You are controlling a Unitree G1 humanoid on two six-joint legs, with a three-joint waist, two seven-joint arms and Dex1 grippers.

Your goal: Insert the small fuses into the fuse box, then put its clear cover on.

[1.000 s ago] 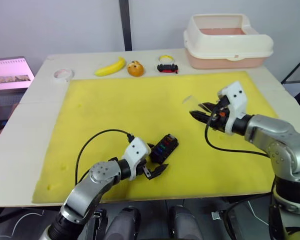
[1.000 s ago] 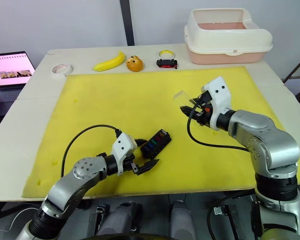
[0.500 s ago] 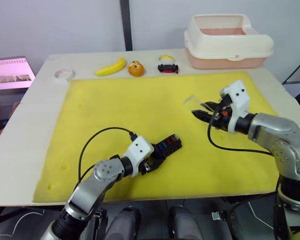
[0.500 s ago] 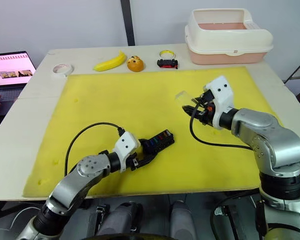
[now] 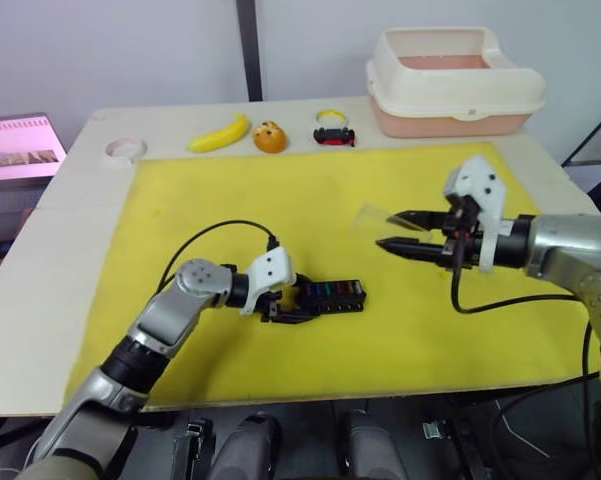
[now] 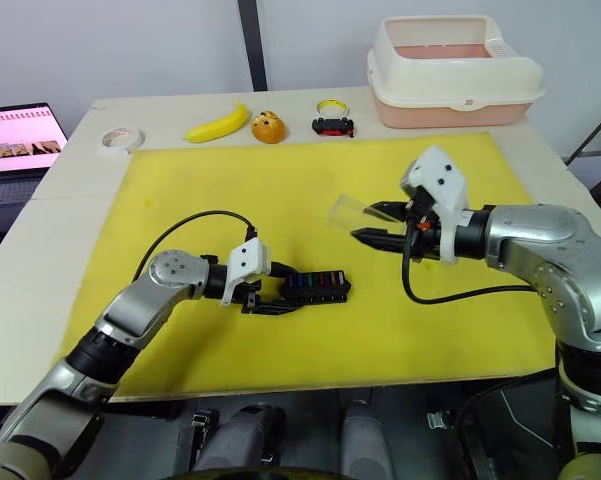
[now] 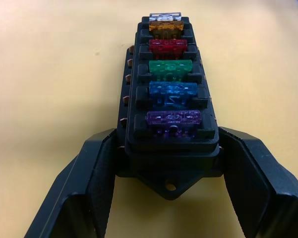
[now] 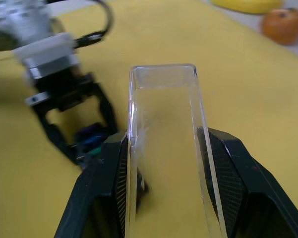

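Observation:
The black fuse box (image 5: 332, 296) lies on the yellow mat (image 5: 280, 190) near its front middle. A row of small fuses (image 7: 170, 67) sits in its slots: purple, blue, green, red, amber and a pale one. My left gripper (image 7: 168, 136) is shut on the box's near end, one finger (image 7: 96, 168) against each side. To the right and raised above the mat, my right gripper (image 5: 400, 230) is shut on the clear cover (image 5: 372, 216), which sticks out past the fingertips toward the box. In the right wrist view the cover (image 8: 163, 114) stands between both fingers.
Along the table's back edge lie a white tape roll (image 5: 127, 150), a banana (image 5: 220, 133), an orange fruit (image 5: 271, 136) and a small toy car (image 5: 335, 135). A cream and pink bin (image 5: 455, 80) stands at the back right. A laptop (image 5: 15, 147) sits far left.
My left gripper went from open beside the fuse box to shut on it, and the box has turned to lie left to right. My right gripper swung the cover leftward toward the box.

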